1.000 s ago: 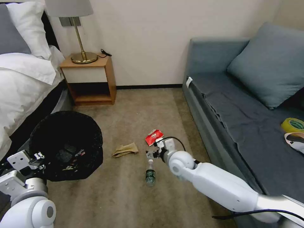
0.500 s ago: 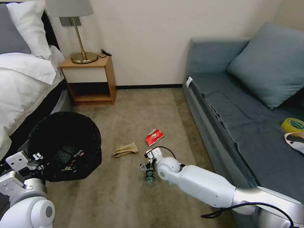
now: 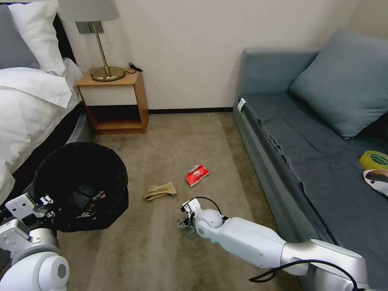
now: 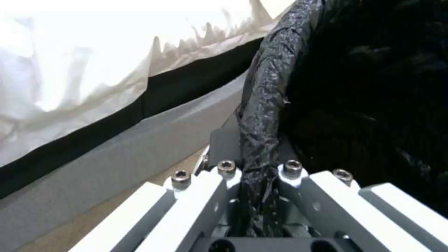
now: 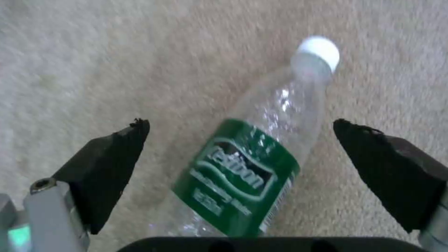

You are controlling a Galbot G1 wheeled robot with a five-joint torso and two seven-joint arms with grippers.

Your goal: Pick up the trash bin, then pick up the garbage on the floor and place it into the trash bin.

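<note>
Your right gripper (image 3: 184, 221) is sitting low at the lower centre of the head view, right down at the carpet (image 3: 182, 137), and its jaws are standing wide apart. In the right wrist view the two dark fingertips (image 5: 110, 164) are flanking the clear bottle (image 5: 252, 164), one on each side, with carpet showing between each pad and the plastic, so nothing is touching it yet. That bottle is lying on its side on the floor, green label facing up and white cap pointing away from the wrist; in the head view the gripper and wrist are covering almost all of it. Above it in the head view, the crumpled brown paper bag (image 3: 160, 190) is lying just left of centre and the red snack packet (image 3: 197, 175) a little to its upper right, both apart from the gripper. At the lower left of the head view your left gripper (image 3: 40, 203) is holding the trash bin (image 3: 81, 184) by its rim; the left wrist view is showing the fingers (image 4: 205, 199) pinched onto the black-bagged rim (image 4: 266, 105). You are seeing some litter lying inside the bin, which is sitting beside the bed (image 3: 32, 109).
</note>
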